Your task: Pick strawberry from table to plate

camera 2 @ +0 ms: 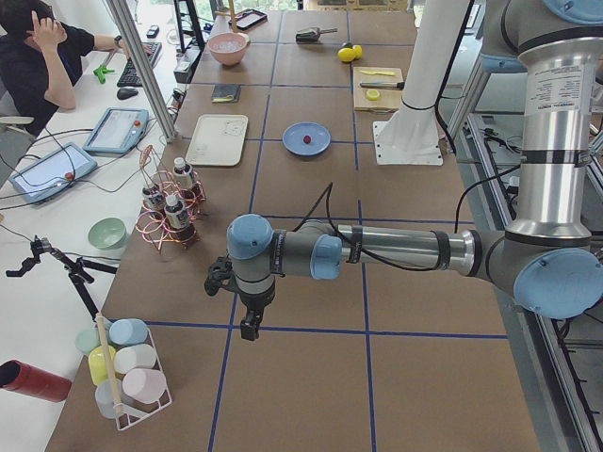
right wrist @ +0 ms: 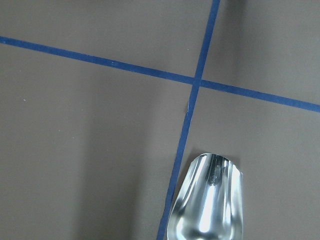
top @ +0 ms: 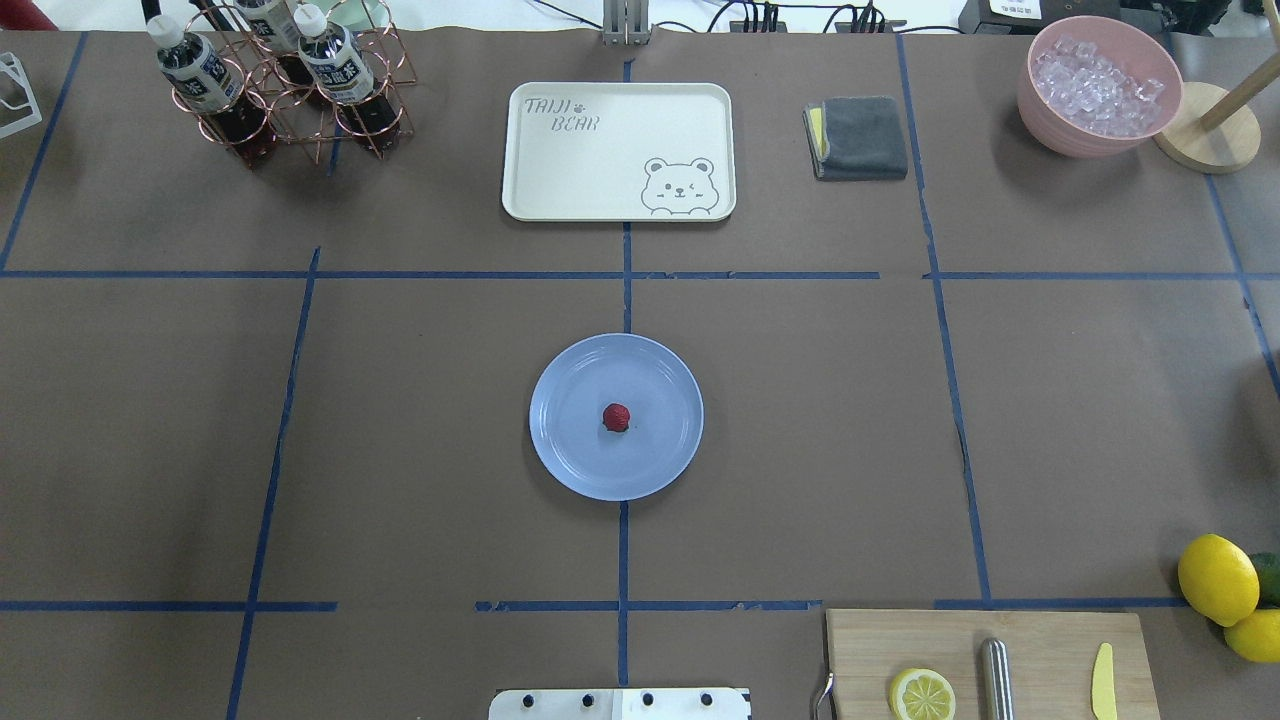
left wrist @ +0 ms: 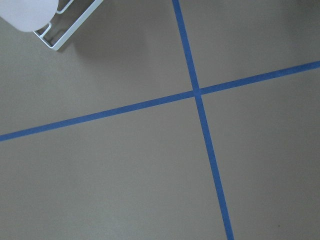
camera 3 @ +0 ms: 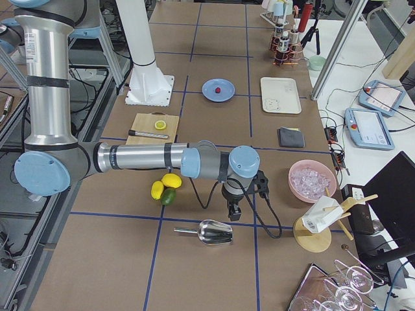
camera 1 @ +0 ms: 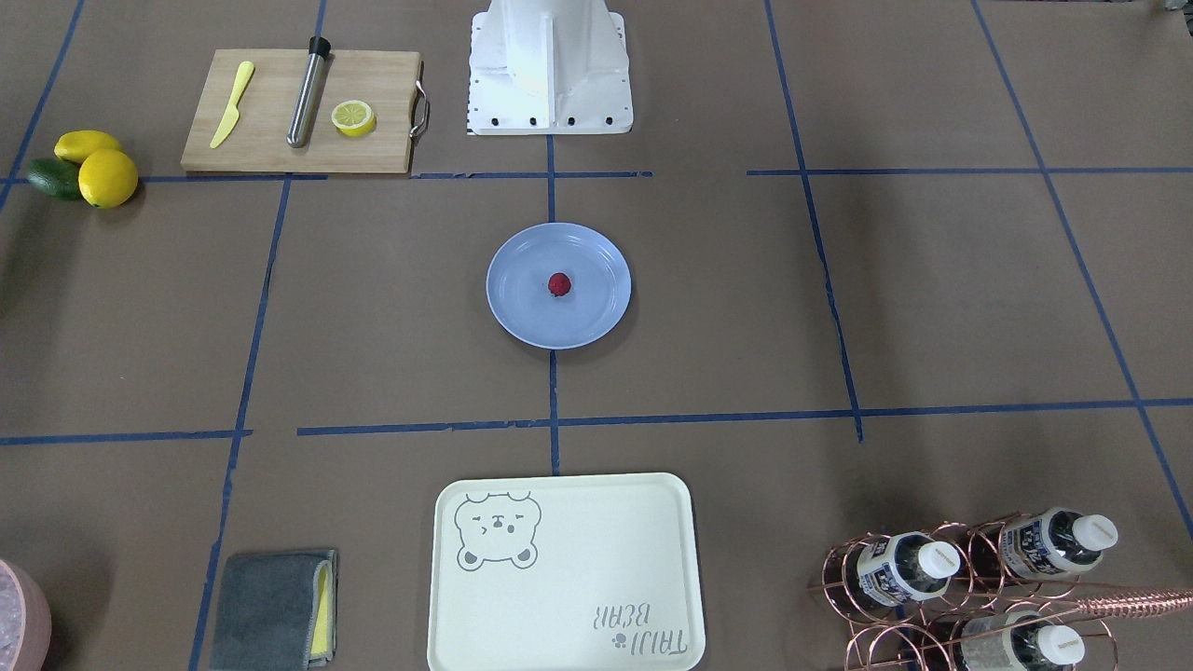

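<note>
Dark red, the strawberry (camera 1: 558,284) is recorded lying at the middle of the plate (camera 1: 522,321), frame centre in the front-facing and overhead views. In the side views the left gripper (camera 2: 247,325), lower centre, and the right gripper (camera 3: 233,210), near a scoop (camera 3: 209,232), are seen well apart from it; jaw state cannot be told. Placement is judged done; the berry should be left undisturbed.

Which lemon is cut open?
The lemon half on the cutting board; the two whole lemons lie off it, beside the avocado.
</note>
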Available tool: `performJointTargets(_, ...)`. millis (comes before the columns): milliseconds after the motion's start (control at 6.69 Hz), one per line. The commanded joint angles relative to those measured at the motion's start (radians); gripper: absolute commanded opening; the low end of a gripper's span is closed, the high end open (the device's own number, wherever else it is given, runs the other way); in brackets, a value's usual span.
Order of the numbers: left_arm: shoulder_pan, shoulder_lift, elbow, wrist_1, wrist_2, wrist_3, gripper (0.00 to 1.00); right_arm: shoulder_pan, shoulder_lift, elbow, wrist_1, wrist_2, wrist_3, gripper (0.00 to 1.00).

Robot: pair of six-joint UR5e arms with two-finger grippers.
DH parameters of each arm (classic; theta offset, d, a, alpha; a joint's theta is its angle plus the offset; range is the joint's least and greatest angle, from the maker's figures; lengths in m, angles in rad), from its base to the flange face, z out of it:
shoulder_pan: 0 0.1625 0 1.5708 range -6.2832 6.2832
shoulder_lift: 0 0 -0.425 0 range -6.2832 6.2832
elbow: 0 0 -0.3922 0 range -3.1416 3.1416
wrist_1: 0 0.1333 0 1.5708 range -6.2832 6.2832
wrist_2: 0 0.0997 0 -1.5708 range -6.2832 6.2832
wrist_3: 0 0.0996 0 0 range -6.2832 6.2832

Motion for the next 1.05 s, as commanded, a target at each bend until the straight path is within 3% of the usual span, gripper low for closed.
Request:
performJointTargets(0,-0.001,0.019,0.029,-0.002,0.001,0.000,1.00,0.008,-0.007,-0.008,0.006,0.000,0.000,1.00)
performJointTargets(897,0.001,0.015,0.010,0.008,-0.069,-0.077,1.00,0.034,-0.017,-0.008,0.006,0.006,0.000,1.00)
